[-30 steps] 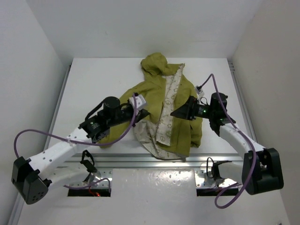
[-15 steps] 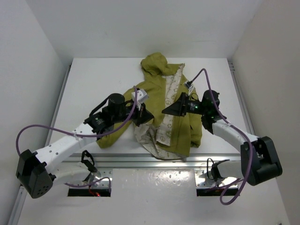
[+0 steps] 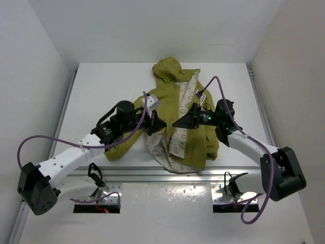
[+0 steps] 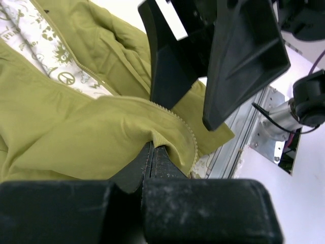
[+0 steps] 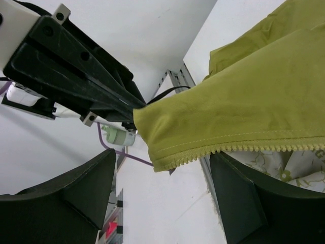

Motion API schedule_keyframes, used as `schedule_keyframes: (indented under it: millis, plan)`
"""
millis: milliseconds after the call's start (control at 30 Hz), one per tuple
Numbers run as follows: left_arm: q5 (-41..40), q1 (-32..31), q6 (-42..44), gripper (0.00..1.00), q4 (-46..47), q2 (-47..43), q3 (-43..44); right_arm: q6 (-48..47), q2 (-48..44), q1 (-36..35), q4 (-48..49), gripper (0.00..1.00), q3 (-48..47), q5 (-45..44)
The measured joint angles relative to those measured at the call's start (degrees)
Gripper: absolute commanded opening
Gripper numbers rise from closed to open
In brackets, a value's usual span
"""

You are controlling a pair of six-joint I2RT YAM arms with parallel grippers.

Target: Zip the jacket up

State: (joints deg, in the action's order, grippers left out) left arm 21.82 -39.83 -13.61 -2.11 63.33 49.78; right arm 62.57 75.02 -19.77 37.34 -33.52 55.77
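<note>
The olive-green jacket (image 3: 195,137) lies unzipped on the table, hood at the back, cream printed lining (image 3: 182,109) showing down the middle. My left gripper (image 3: 161,123) is shut on the left front panel's lower corner and holds it lifted; in the left wrist view its jaws (image 4: 152,150) pinch the jacket (image 4: 76,137) just behind the zipper teeth (image 4: 189,140). My right gripper (image 3: 176,123) faces it, open. In the right wrist view the panel's corner with its zipper teeth (image 5: 244,147) hangs between the open right gripper (image 5: 163,155) fingertips, apart from both.
An aluminium rail (image 3: 152,175) runs along the table's near edge, with purple cables (image 3: 51,147) looping from both arms. White walls close in the table (image 3: 101,91) on the left, back and right.
My right gripper has moved left across the jacket to meet the left one and narrowed a little. My left gripper has carried the panel's corner slightly to the right.
</note>
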Motion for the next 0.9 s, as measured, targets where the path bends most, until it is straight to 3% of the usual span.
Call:
schedule_keyframes:
  millis: [267,467,700,833,900]
  plan:
    - [-1.3,0.3,-1.9,0.00,1.6,-0.3,0.0,0.1,0.0,-0.2,-0.1,0.89,1.5,0.0]
    - [-1.9,0.3,-2.3,0.00,1.8,-0.8,0.0,1.5,0.0,-0.2,0.1,0.90,1.7,-0.1]
    - [-1.4,0.3,-3.7,0.00,1.8,-0.7,0.0,2.4,0.4,-0.8,0.5,0.77,0.6,-0.6]
    - [-1.3,0.3,-4.9,0.00,2.3,-0.3,0.0,2.9,2.1,-2.6,1.4,0.58,-1.7,-1.0]
    - [-1.2,0.3,-5.4,0.00,2.7,0.2,0.0,3.2,2.9,-3.1,1.6,0.55,-2.4,-1.3]
